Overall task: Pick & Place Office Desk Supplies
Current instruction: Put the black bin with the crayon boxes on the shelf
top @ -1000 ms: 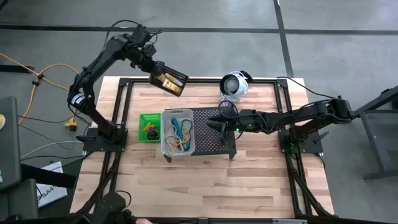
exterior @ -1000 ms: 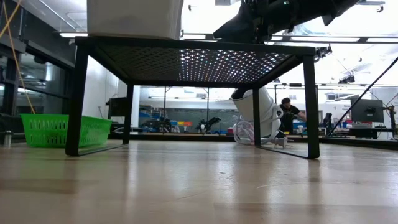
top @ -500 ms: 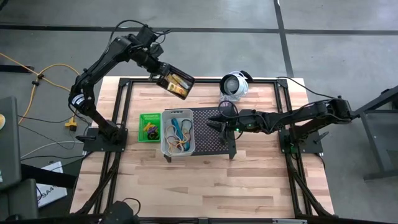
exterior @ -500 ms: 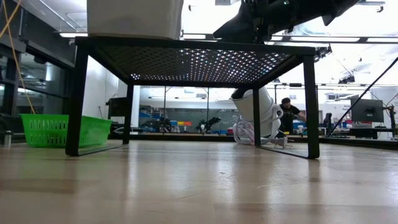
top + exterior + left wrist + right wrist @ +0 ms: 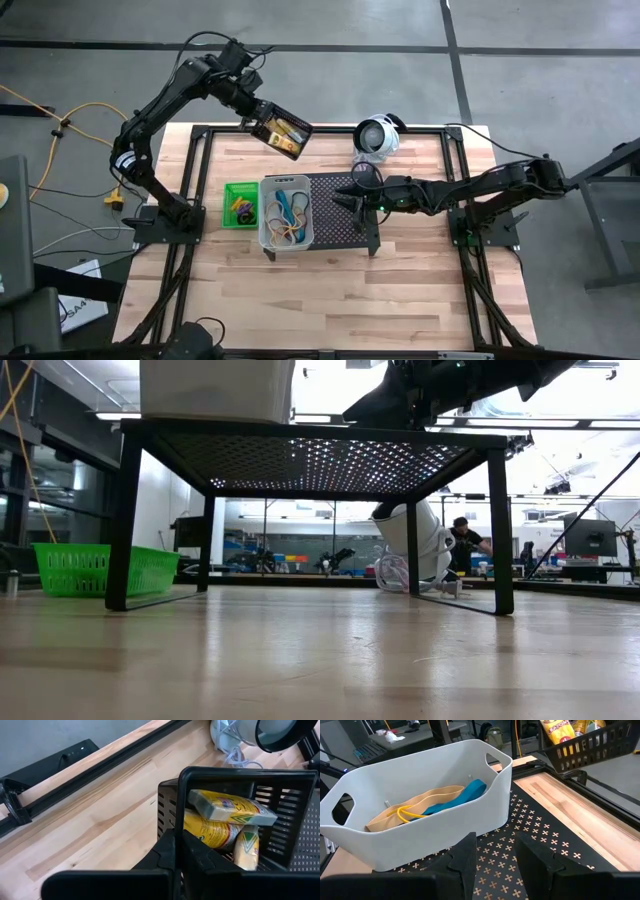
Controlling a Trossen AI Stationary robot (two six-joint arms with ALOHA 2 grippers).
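left gripper (image 5: 262, 120): clenched on black bin (image 5: 279, 131) rim, held above table's far edge
right gripper (image 5: 345, 198): fingers parted, empty, over stand (image 5: 342, 214) beside white bin (image 5: 286, 213)

Two dark, jointed arms trailing black cables, each ending in two blocky black fingers (image 5: 465, 865).

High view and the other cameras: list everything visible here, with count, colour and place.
Black bin: one, holding yellow packs, lifted above the table's far edge.
White bin: one, on the stand's left end, holding tan, blue and yellow bands.
Green bin: one, on the table left of the stand.
Perforated stand: one, black, mid-table.
Round device: one, white-and-silver, far side.
Table: one, pale wood.
Left claw: shut on the black bin's wall.
Right claw: open, empty, over the stand.
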